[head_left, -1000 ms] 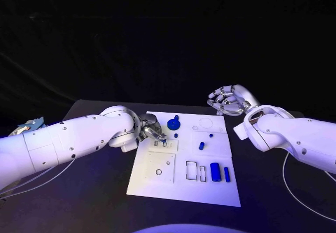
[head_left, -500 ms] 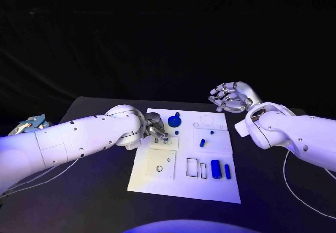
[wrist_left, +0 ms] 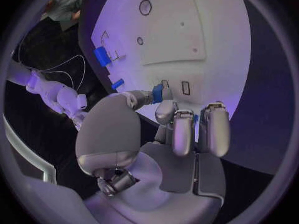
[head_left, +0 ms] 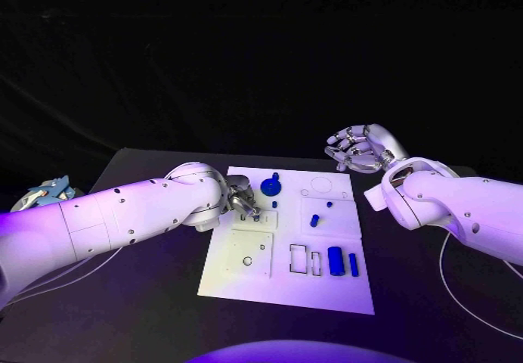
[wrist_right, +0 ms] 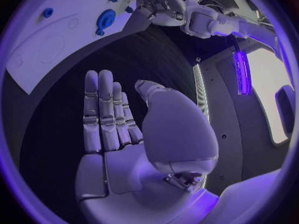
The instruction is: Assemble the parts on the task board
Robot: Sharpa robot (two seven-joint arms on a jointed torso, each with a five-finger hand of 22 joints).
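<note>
While over the task board [head_left: 286,283], left hand [wrist_left: 163,134] pinching blue part [wrist_left: 157,92]

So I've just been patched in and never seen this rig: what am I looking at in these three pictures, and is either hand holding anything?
It is a robot with two white arms, each ending in a silver hand. One picture looks down from its head; the two round ones come from cameras at its wrists.

On the black table lies the white task board, with slots and small blue parts: a round piece, a thick cylinder and a thinner peg.

The left hand is down at the board, pinching a small blue part between thumb and finger, near two small slots.

The right hand is raised beyond the board's far right corner, fingers partly curled and holding nothing.
</note>
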